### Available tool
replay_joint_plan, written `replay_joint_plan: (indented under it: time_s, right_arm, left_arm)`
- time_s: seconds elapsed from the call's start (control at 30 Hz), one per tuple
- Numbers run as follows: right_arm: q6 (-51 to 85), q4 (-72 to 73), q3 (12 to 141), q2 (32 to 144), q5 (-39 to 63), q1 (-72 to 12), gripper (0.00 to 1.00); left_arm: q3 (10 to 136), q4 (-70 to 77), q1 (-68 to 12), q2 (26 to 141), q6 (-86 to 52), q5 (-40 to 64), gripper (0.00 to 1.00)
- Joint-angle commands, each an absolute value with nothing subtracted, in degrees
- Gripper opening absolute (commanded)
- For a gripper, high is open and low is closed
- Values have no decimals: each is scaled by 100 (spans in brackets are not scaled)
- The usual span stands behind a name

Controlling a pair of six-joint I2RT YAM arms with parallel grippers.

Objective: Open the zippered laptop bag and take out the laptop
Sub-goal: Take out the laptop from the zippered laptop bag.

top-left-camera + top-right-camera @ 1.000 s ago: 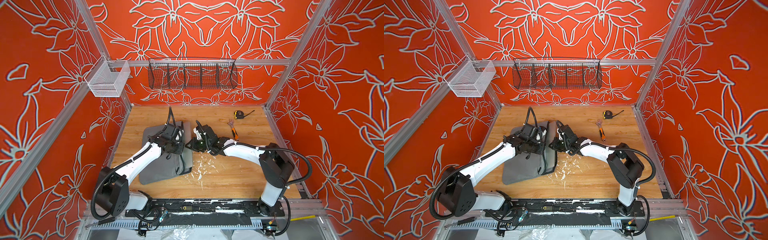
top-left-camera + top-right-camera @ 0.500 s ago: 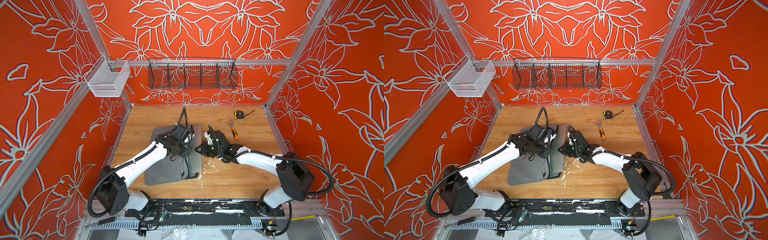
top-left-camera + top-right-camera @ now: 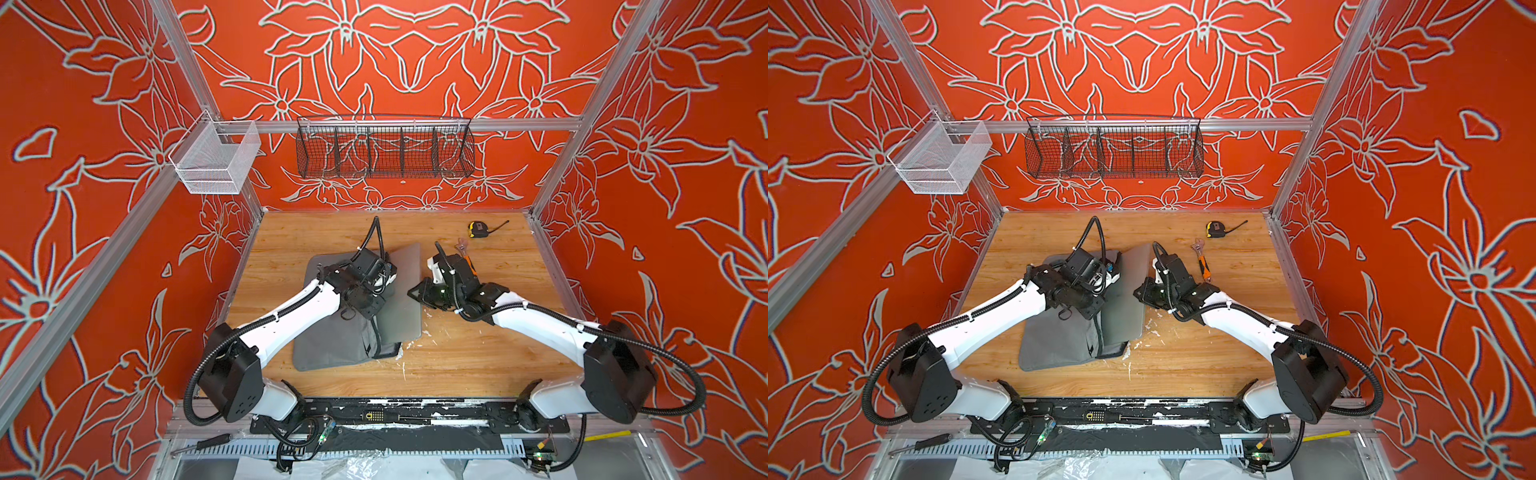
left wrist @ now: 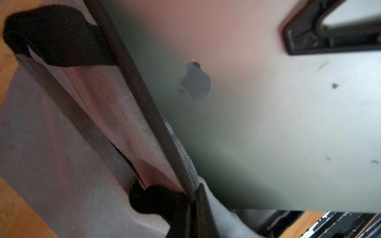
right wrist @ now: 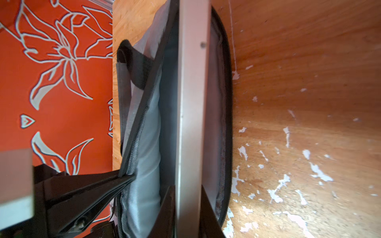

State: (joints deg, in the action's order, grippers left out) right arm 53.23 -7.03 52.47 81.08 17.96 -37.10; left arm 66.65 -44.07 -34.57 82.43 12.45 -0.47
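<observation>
On the wooden bench (image 3: 478, 353), flat grey fabric laptop bag (image 3: 332, 345), left gripper (image 5: 127, 177) pinching its zipper edge, right gripper (image 3: 417, 294) clamping the half-out thin silver metal laptop (image 3: 405, 299).

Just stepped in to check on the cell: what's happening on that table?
A robot is handling a thin silver-grey metal laptop and its flat grey fabric zippered bag on the wooden table. The left claw is shut on the bag's black zipper edge, holding the flap open. The right claw grips the laptop's exposed edge. The laptop is partly out, the rest inside the bag.
</observation>
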Motion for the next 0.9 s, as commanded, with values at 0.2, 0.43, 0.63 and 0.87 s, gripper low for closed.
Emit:
replay_joint_plan:
  time_s: [0.2,0.43,0.63,0.87]
  right_arm:
    - [4889,-409,5461,7668,1994,-3644,0]
    - [4735,-536,5533,7361,1942,-3565,0]
    - [4657,-709,5649,7134,1871,-3542,0]
    - [4864,-465,5482,7111,1826,-3543,0]
  left_arm:
    - [6559,-4701,-3454,7982,2294,-693,0]
    - [6234,-4515,-3516,7746,2633,-1125,0]
    - [6258,-4438,-3516,7744,2478,-1371,0]
    - [7045,-4901,-3349,8699,1618,-1704,0]
